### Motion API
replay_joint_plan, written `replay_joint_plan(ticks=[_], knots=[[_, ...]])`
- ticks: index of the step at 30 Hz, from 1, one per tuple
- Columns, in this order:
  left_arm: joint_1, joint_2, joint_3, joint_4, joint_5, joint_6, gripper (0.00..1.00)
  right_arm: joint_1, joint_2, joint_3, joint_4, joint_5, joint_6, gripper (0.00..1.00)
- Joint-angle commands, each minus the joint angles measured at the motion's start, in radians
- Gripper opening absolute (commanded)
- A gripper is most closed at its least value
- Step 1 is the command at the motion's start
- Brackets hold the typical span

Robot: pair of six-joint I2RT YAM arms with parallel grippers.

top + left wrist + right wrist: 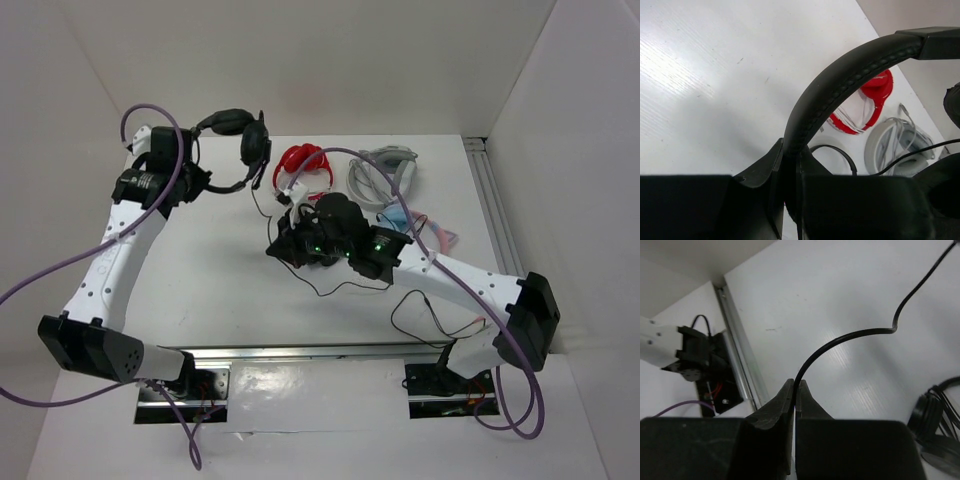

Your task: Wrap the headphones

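The large black headphones point(245, 135) hang at the back left, held above the table, with the boom microphone point(232, 186) below the cups. My left gripper point(200, 135) is shut on the padded headband point(840, 75); in the left wrist view the band rises from between the jaws of the gripper point(790, 155). The thin black cable point(262, 210) drops from the headset to my right gripper point(275, 247), then trails in loops toward the front right point(420, 305). In the right wrist view my right gripper point(795, 390) is shut on the cable point(840, 340), which arcs up and to the right.
A red pair point(305, 165) and a white-grey pair point(385, 175) lie at the back centre; both show in the left wrist view point(867, 102) point(895, 145). A smaller black pair point(335, 215) lies under my right arm. A metal rail point(300, 352) runs along the near edge.
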Motion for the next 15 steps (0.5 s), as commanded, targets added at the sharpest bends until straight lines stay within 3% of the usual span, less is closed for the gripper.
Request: replay_joint_plan(ticks=[1, 7, 12, 15], knots=[[-0.020, 0.018, -0.010, 0.038, -0.066, -0.020, 0.00, 0.008, -0.003, 0.088, -0.002, -0.159, -0.017, 0.00], [-0.029, 0.018, -0.024, 0.060, -0.024, -0.045, 0.00, 0.048, 0.051, 0.136, -0.011, -0.223, -0.036, 0.00], [-0.144, 0.074, 0.040, -0.034, -0.200, -0.046, 0.00, 0.070, 0.060, 0.179, -0.011, -0.291, -0.059, 0.00], [-0.166, 0.119, 0.053, -0.101, -0.234, -0.088, 0.00, 0.061, 0.069, 0.219, -0.002, -0.326, -0.047, 0.00]])
